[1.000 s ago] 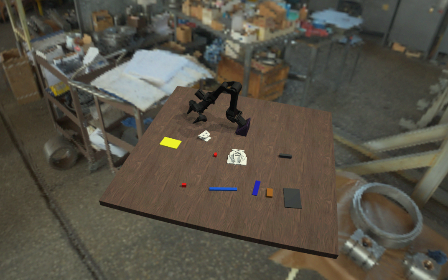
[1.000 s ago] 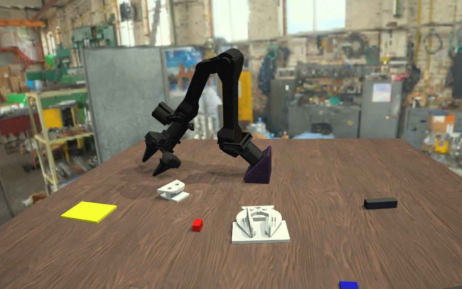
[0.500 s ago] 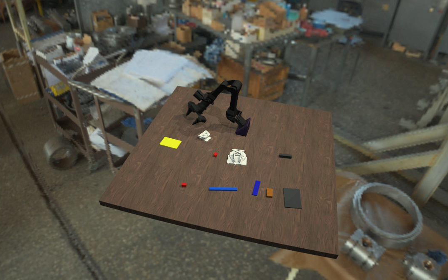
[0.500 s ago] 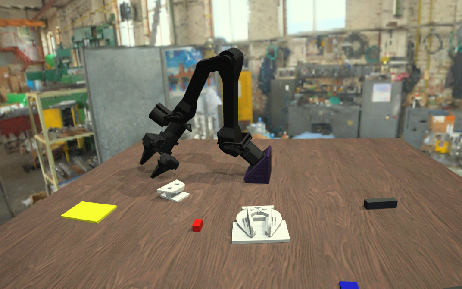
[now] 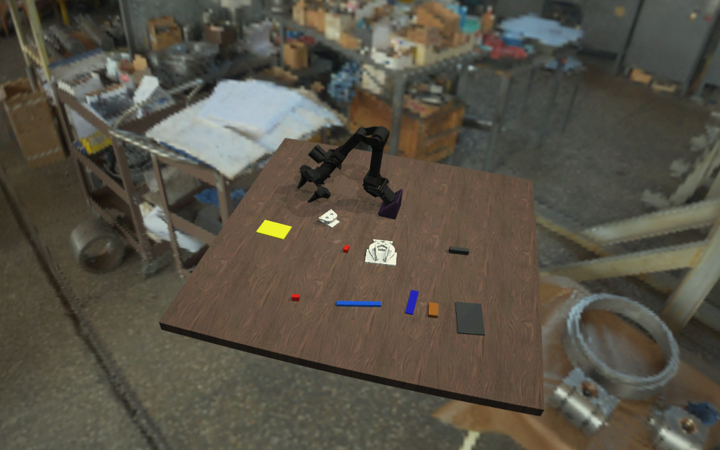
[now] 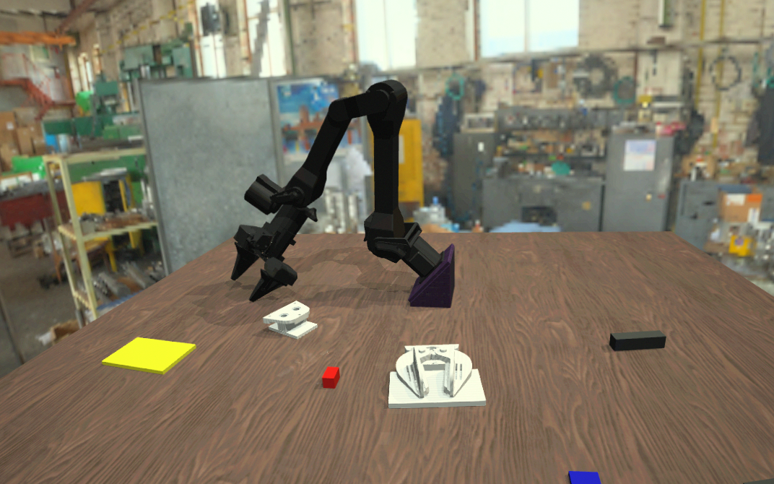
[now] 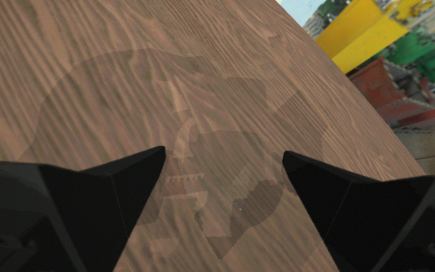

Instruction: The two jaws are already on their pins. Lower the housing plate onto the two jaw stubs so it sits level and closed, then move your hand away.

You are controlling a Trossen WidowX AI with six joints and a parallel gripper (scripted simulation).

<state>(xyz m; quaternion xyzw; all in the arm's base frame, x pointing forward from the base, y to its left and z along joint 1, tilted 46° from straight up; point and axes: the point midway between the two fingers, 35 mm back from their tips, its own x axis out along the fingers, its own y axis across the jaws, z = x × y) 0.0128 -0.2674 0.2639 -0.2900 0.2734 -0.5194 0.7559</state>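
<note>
The white housing plate [image 5: 329, 212] [image 6: 291, 313], with two round holes, rests on a small white stand [image 6: 301, 329]. The white base [image 5: 371, 260] [image 6: 401, 396] lies further right and nearer the front in the exterior view. Two upright white jaws, left [image 6: 418, 373] and right [image 6: 457, 376], stand on it side by side with a gap between them. Small stubs at their rear are hard to make out. My gripper [image 5: 304, 193] [image 6: 242, 288] [image 7: 225, 154] is open and empty, above the table behind and left of the housing plate. The wrist view shows neither plate nor jaws.
A yellow sheet [image 5: 274, 229] [image 6: 149, 355] lies left of the stand. A red block [image 5: 346, 248] [image 6: 331, 377] lies between stand and base. A black bar [image 5: 458, 250] [image 6: 637, 340] lies right. A blue bar [image 5: 358, 303], orange block [image 5: 433, 309] and dark panel [image 5: 469, 318] lie in front.
</note>
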